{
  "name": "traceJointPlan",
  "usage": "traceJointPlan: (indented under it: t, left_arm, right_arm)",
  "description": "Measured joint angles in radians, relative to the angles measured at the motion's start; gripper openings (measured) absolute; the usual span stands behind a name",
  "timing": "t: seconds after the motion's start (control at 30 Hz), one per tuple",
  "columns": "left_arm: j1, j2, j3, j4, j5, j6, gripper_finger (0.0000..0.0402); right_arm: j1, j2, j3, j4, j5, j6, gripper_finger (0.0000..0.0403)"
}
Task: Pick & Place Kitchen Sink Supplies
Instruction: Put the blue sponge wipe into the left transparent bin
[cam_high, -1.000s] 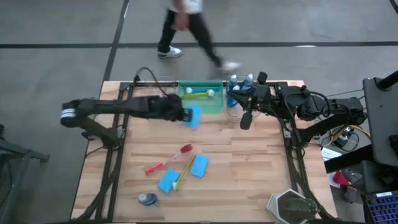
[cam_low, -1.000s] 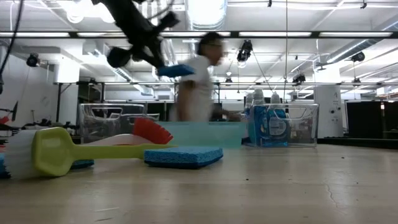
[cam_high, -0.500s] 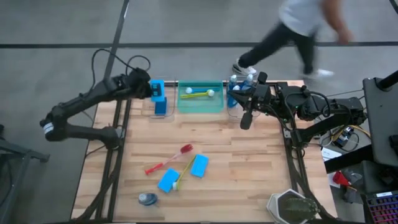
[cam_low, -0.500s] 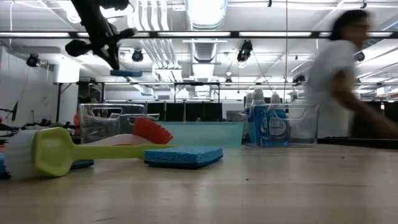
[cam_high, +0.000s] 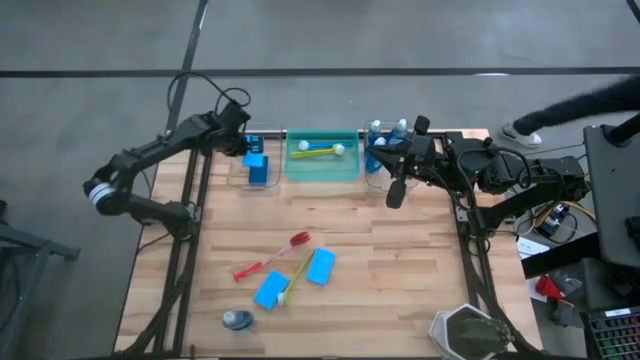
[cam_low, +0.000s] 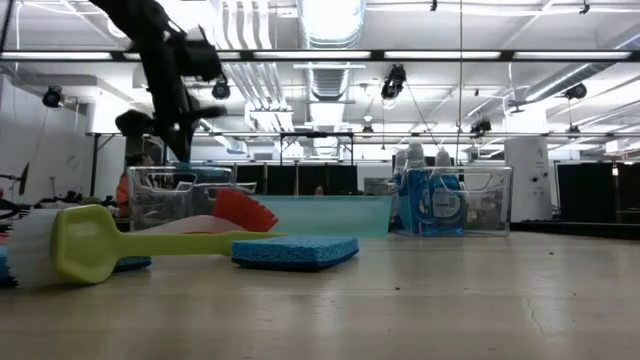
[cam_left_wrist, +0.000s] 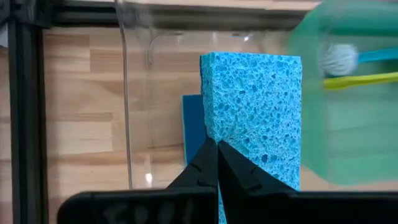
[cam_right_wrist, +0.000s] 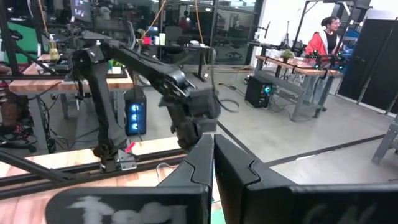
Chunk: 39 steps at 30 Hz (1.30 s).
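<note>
My left gripper (cam_high: 250, 152) is shut on a blue sponge (cam_left_wrist: 255, 112) over the clear bin (cam_high: 252, 170) at the table's far left; in the low view it (cam_low: 183, 150) hangs just above that bin (cam_low: 150, 195). A second blue sponge (cam_left_wrist: 191, 127) lies flat in the bin below. On the table lie a red brush (cam_high: 270, 256), a yellow brush (cam_high: 297, 276), two blue sponges (cam_high: 320, 266) (cam_high: 270, 290) and a small bottle (cam_high: 238, 320). My right gripper (cam_high: 394, 192) is shut and empty near the far right bin. My left gripper pinches the sponge's near end (cam_left_wrist: 227, 140) between its two shut fingers, which come from above, pointing down. The sponge wrinkles at the fingertips. It hangs below them, broad face toward the wrist camera, over the clear bin and the sponge inside it.
A green bin (cam_high: 322, 160) with brushes stands in the far middle. A clear bin with bottles of blue liquid (cam_high: 385, 135) stands at the far right. A dark object (cam_high: 470, 335) sits off the near right corner. A person's leg (cam_high: 560, 105) shows beyond the table.
My left gripper has carried the blue sponge from in front of the green bin toward the table's far left, then down over the clear bin, staying shut on it. A person has walked past behind the table's far edge from left to right.
</note>
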Motion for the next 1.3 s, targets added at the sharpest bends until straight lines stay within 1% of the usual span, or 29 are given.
traceJointPlan:
  t: [0.27,0.43,0.9,1.17,1.3]
  left_arm:
    - [-0.001,0.167,0.0,0.01,0.019,0.026,0.0]
    - [-0.001,0.221,0.0,0.052,0.03,0.015,0.0]
    - [-0.002,0.253,-0.002,0.059,0.029,0.001,0.0]
    - [-0.002,0.258,-0.051,0.072,0.028,-0.046,0.0]
    - [-0.002,0.257,-0.076,0.095,0.026,-0.041,0.0]
  right_arm:
    - [0.0,0.0,0.0,0.001,0.009,0.011,0.0008]
    - [0.0,0.0,0.0,0.001,0.011,0.003,0.0008]
    - [0.0,0.0,0.0,0.002,0.011,-0.01,0.0008]
    - [0.0,0.0,0.0,0.002,0.011,-0.012,0.0008]
    - [0.0,0.0,0.0,0.002,0.011,-0.012,0.0008]
